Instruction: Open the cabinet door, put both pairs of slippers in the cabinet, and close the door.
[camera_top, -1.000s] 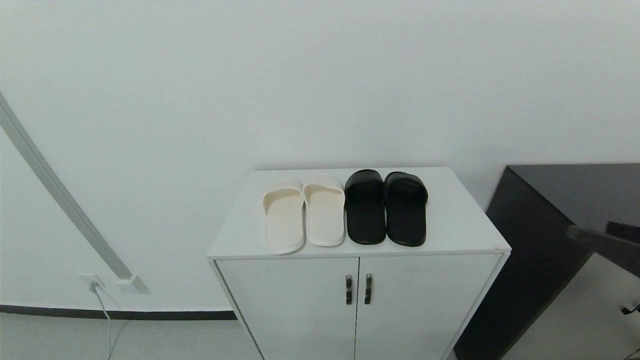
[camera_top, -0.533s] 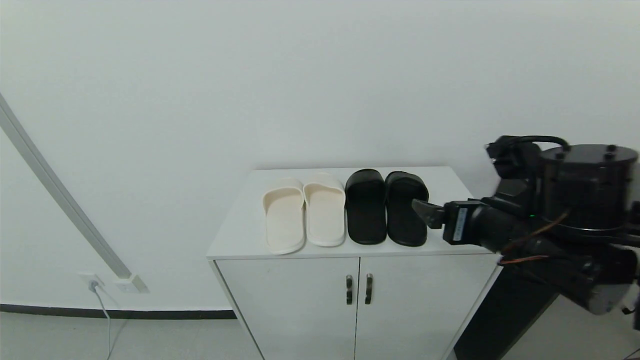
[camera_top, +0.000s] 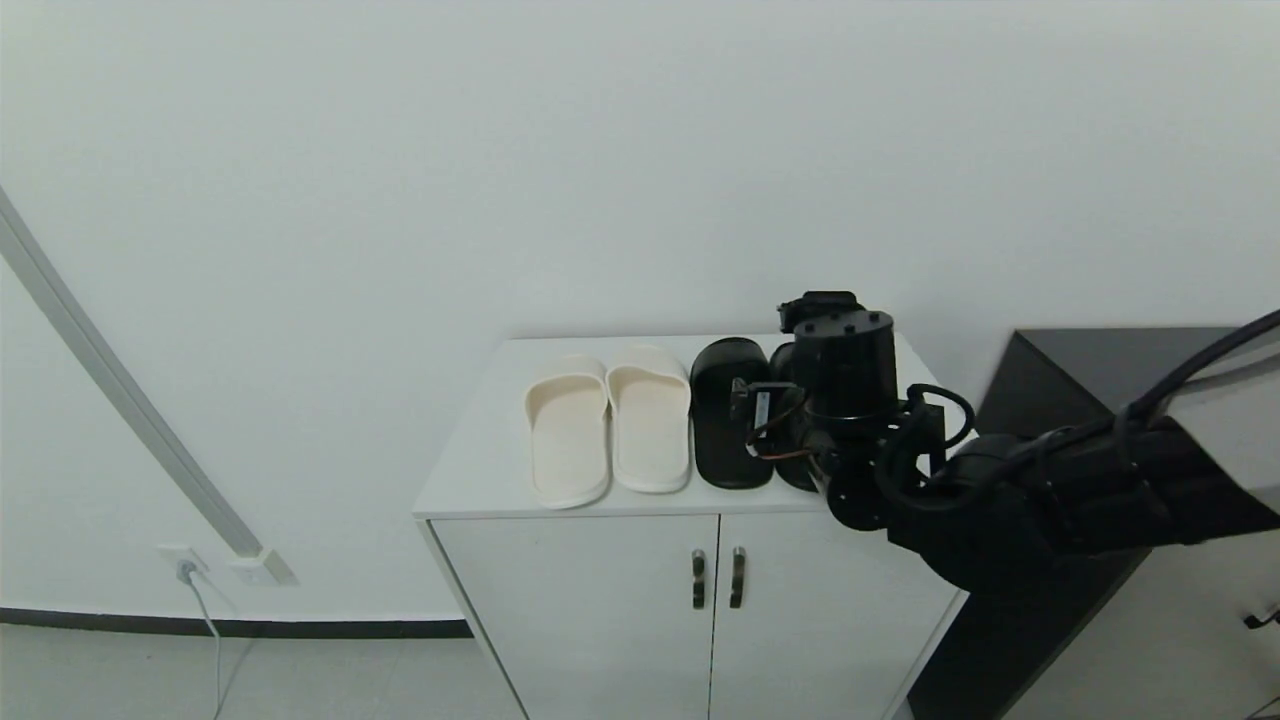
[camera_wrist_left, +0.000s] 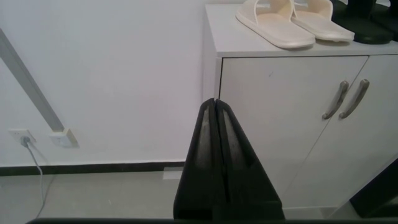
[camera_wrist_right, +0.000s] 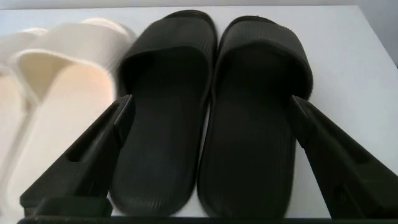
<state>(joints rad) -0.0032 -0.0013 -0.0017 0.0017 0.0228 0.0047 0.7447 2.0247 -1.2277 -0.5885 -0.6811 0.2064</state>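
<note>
The right hand (camera_wrist_right: 209, 102) is hovering spread wide and empty; the black slippers (camera_wrist_right: 255, 118) are lying framed between its fingers (camera_wrist_right: 81, 168), long axes running straight away from it

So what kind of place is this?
Likely a home or office entryway: a white two-door cabinet against a plain wall, cream slippers and black slippers on top, a wall socket near the floor.
</note>
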